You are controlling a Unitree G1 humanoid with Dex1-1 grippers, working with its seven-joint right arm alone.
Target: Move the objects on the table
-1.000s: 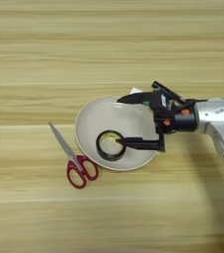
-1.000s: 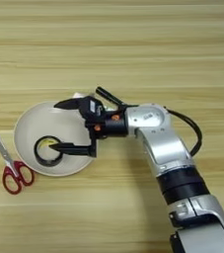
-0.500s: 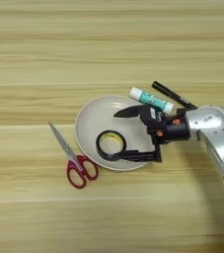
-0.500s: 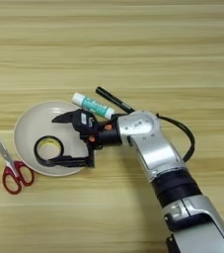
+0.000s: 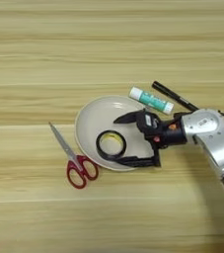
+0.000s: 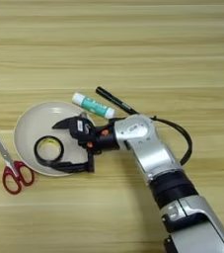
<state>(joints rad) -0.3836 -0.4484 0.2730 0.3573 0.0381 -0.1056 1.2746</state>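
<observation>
Left eye view and right eye view together: a light wood-grain counter (image 5: 44, 59) is shown from above, with a round beige plate (image 5: 91, 123) near its middle. Inside the plate, toward its near side, a small black ring of tape with a yellowish inner core (image 5: 111, 145) is seen lying flat. The black two-fingered tool (image 5: 133, 139) of the right arm is held over the plate from the right, its fingers spread wide apart and clamped on nothing; one finger is seen beyond the ring and the other along the plate's near rim, just beside the ring. A slim black marker pen with white print (image 6: 114, 101) is seen on the counter beyond the arm, to the right of the plate, with a white-and-green glue stick (image 6: 93, 105) lying just to its left at the plate's far right edge. Red-handled scissors (image 5: 74, 159) lie to the left of the plate.

The ring is judged light, stiff and smooth-sided, likely to slide on the plate if nudged; it is best taken across its outer wall, or with one finger placed inside the core. The pen is judged light, rigid and prone to rolling, and is best gripped across its middle.
</observation>
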